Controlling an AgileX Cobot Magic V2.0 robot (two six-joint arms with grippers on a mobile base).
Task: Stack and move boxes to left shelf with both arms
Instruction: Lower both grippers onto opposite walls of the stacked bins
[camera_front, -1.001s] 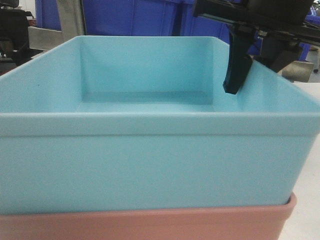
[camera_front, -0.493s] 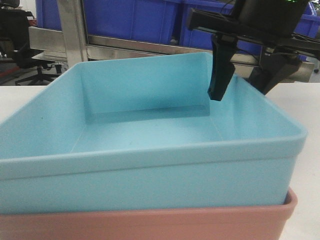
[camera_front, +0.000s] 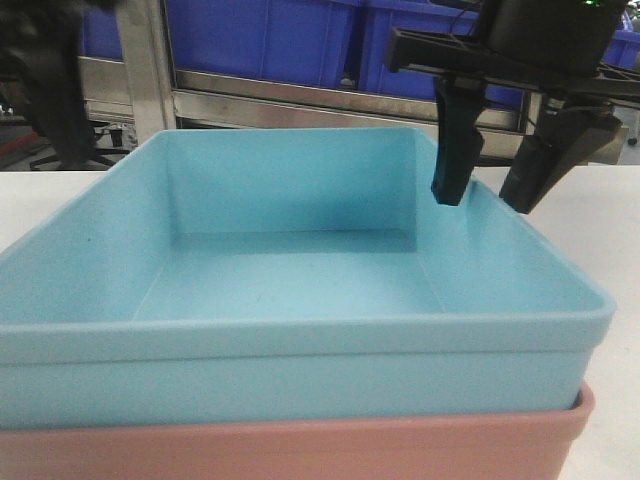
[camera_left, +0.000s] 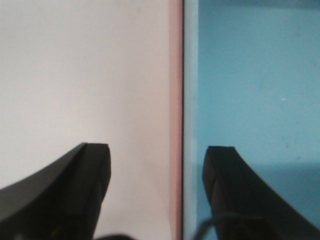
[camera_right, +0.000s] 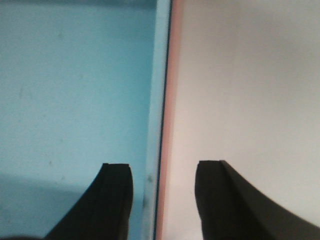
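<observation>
levelling out now: the light blue tub (camera_front: 300, 280) sits flatter than half a second back, nested in the pale pink tub (camera_front: 300, 450) on the white table (camera_front: 620, 220), rims stacked. right gripper (camera_front: 485, 198) gapes wide, fingers astride the right wall, gripping nothing. left gripper (camera_left: 158, 149) likewise spread over the left rims; contact is hard to judge there.

Even, diffuse indoor light; soft shadows inside light blue box (camera_front: 290, 270); wrist views soft-focused; front view's top-left corner smeared.
</observation>
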